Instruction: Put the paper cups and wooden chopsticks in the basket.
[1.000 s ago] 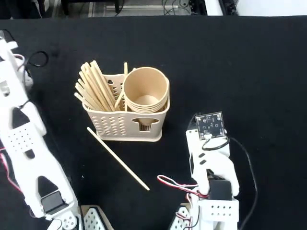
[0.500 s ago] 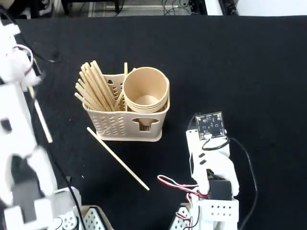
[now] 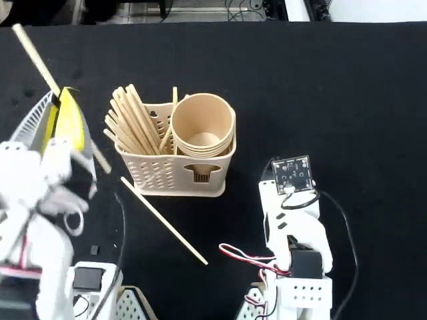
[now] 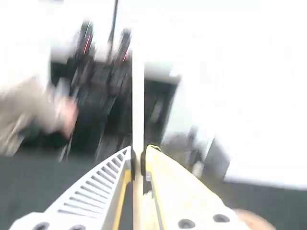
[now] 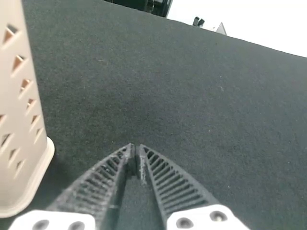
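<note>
Held chopstick (image 3: 33, 50) is pinched in the left gripper (image 3: 59, 97), off the table (image 3: 333, 100), left of the basket (image 3: 170, 177). In the high view its long axis is diagonal: long end points far-left, short end sticks out past the jaws near the basket's left wall. Loose chopstick (image 3: 163, 220) lies flat in front of the basket, also diagonal. Chopstick bundle (image 3: 133, 120) leans far-left in the left compartment; paper cups (image 3: 203, 120) stacked mouth-up in the right. Right gripper (image 5: 134, 149) has fingers together, empty, low over the table beside the basket.
</note>
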Available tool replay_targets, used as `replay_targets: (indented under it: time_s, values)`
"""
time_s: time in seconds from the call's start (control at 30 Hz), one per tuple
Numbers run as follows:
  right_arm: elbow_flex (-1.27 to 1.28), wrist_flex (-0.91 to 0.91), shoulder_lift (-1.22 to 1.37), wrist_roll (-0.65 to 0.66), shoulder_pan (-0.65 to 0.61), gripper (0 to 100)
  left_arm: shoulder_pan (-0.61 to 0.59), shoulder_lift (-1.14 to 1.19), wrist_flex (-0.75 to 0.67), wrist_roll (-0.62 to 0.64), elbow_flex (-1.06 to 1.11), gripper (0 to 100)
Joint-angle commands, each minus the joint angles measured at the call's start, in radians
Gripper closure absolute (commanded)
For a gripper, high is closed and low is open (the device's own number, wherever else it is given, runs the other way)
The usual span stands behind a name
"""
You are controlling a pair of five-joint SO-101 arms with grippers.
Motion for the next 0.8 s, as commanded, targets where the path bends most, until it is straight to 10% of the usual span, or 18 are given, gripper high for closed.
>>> replay_targets:
  time_s: [0.0,0.47,0.77]
  values:
    - [-0.004,0.005,-0.071,0.008,-0.012,98.5,0.058,-0.270,-0.313,0.009,0.266,97]
    - [-0.004,0.003,-0.071,0.008,-0.012,98.5,0.054,-0.138,-0.845,0.117,0.760,97]
    - [-0.004,0.003,-0.071,0.008,-0.012,98.5,0.061,0.087,-0.864,0.123,0.740,97]
